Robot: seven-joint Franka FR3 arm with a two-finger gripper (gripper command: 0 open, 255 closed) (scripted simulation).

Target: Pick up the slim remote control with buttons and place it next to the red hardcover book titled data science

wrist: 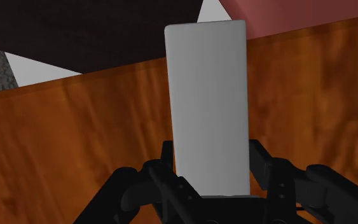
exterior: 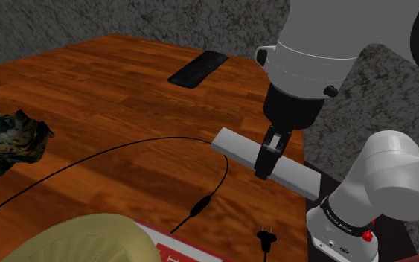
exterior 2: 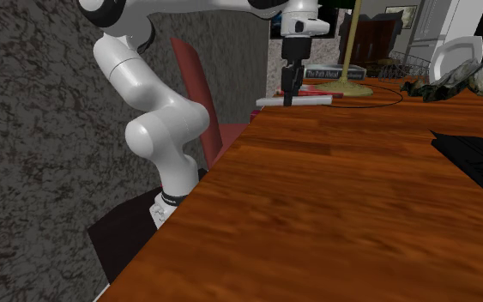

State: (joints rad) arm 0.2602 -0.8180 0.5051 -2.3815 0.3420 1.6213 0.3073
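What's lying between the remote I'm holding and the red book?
In the shoulder view, a black cable with an inline switch crosses the stretch between the grey remote, clasped in the gripper, and the red book. A black two-prong plug lies there too.

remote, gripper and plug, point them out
remote (exterior: 301, 179): shoulder view, free end of the grey bar
gripper (exterior: 264, 170): shoulder view, between the fingertips
plug (exterior: 266, 238): shoulder view, its black body

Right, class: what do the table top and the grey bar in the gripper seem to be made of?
The table top looks like polished wood: reddish-brown, with grain streaks and a soft sheen. The grey bar in the gripper: material unclear; plain matt grey, with no texture or markings to go by.
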